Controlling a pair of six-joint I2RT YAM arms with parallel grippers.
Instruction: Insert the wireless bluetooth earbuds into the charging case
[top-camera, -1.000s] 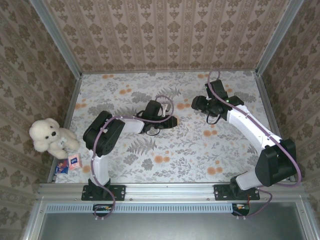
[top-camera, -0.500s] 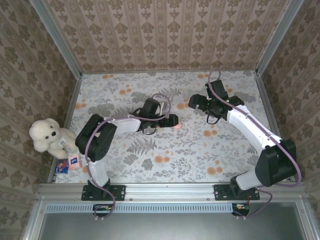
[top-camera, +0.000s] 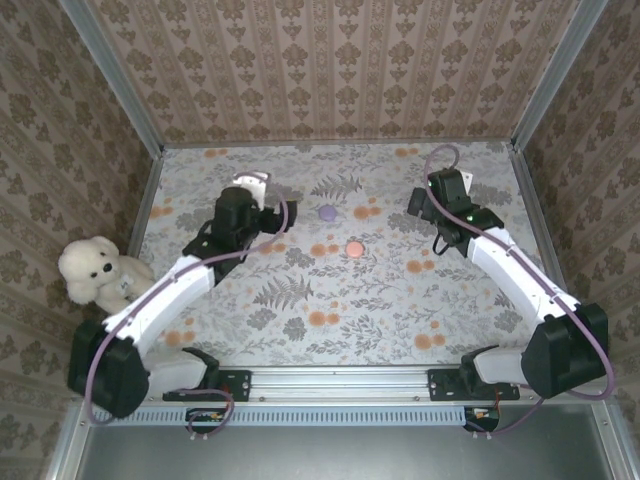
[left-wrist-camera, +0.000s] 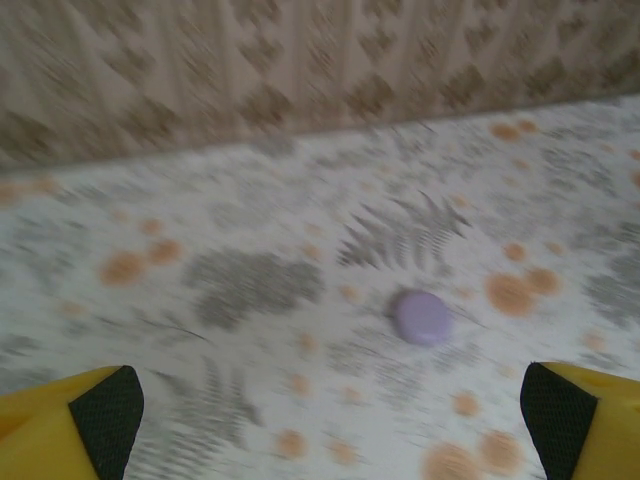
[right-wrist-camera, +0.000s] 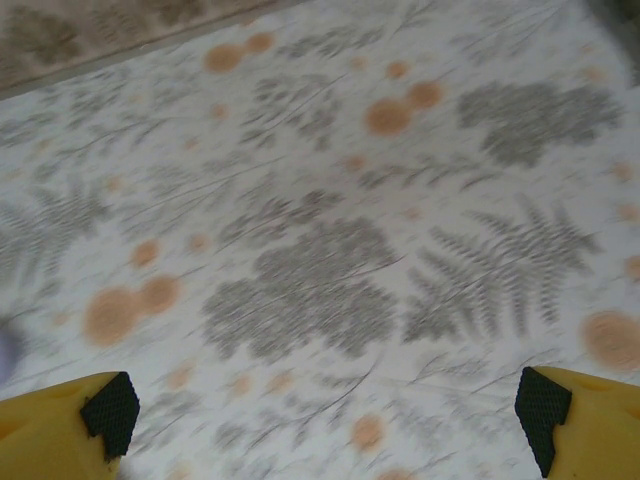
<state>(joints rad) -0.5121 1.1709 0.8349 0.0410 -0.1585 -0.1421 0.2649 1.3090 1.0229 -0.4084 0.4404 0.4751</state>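
Left end effector (left-wrist-camera: 325, 415) spread to full width and holding nothing, its black-padded yellow fingertips (left-wrist-camera: 105, 408) at the two lower corners of the left wrist frame, above the floral tabletop (left-wrist-camera: 250, 280). Just right of that frame's centre, farther up the cloth: a small lilac round piece (left-wrist-camera: 422, 317), lying flat with nothing touching it.

Right end effector (right-wrist-camera: 327, 415) likewise wide open and empty, pads (right-wrist-camera: 545, 412) at the lower corners of the right wrist frame, over fern-and-blossom print.

From the overhead camera, the lilac round piece in the upper middle of the frame, with a small pink round piece (top-camera: 352, 248) near it, lower and slightly to the right. The two apart from each other, both on the cloth between the arms and well apart from either end effector. Too small to tell which is charging case and which earbud, or whether any lid is open.

Left arm (top-camera: 165, 290) stretched from the lower left corner up toward the upper left of the tabletop; right arm (top-camera: 510, 265) bent from the lower right up toward the upper right.

Beyond the tabletop's left edge, at middle left of the frame: a white teddy bear (top-camera: 95, 270) against the patterned wall (top-camera: 330, 70).
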